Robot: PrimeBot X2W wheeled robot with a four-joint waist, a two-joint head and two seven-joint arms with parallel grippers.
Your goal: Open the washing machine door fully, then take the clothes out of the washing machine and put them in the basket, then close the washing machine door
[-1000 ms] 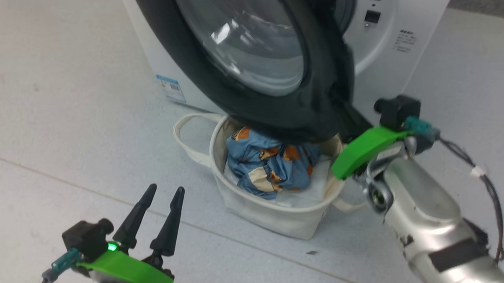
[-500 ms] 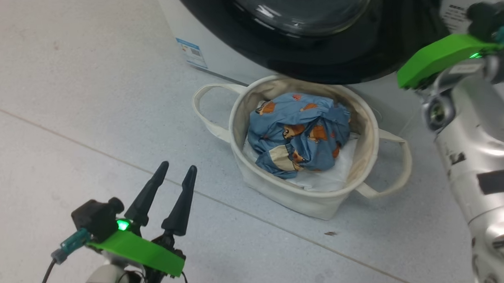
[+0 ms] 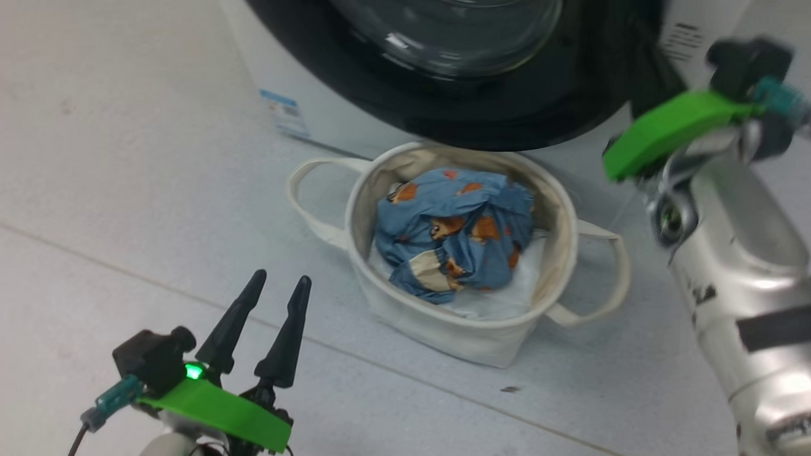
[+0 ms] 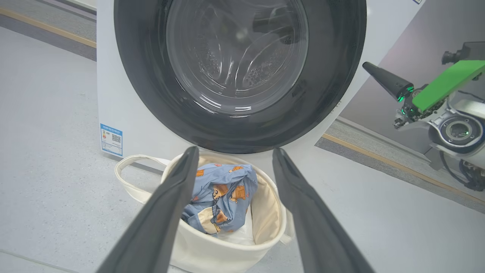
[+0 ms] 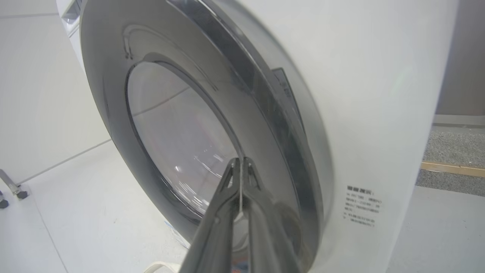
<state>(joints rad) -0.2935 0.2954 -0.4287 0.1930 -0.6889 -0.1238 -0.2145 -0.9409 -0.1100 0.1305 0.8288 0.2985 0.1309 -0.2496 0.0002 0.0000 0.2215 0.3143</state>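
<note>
The washing machine (image 3: 285,70) stands at the top of the head view, with its black-rimmed door (image 3: 509,109) lying close against its front (image 4: 113,94). Below the door sits the cream basket (image 3: 436,328), holding the blue bear-print clothes (image 3: 453,233), bunched up (image 4: 223,197). My left gripper (image 3: 279,279) hangs open and empty over the floor, short of the basket (image 4: 212,254). My right gripper (image 5: 240,159) is shut with nothing in it, its tips at the door (image 5: 110,91) near the glass edge. I cannot tell whether they touch it. The left wrist view shows that right gripper (image 4: 365,65) at the machine's right side.
A plain white sheet (image 3: 496,299) lies under the clothes in the basket. My right forearm (image 3: 737,263) stands just right of the basket's loop handle (image 3: 609,275). A tan strip (image 5: 451,168) and grey carpet run past the machine's right side.
The door has swung from standing ajar over the basket to lying close against the machine's front. My right arm has risen towards it. The head camera shifted; my left gripper stayed open.
</note>
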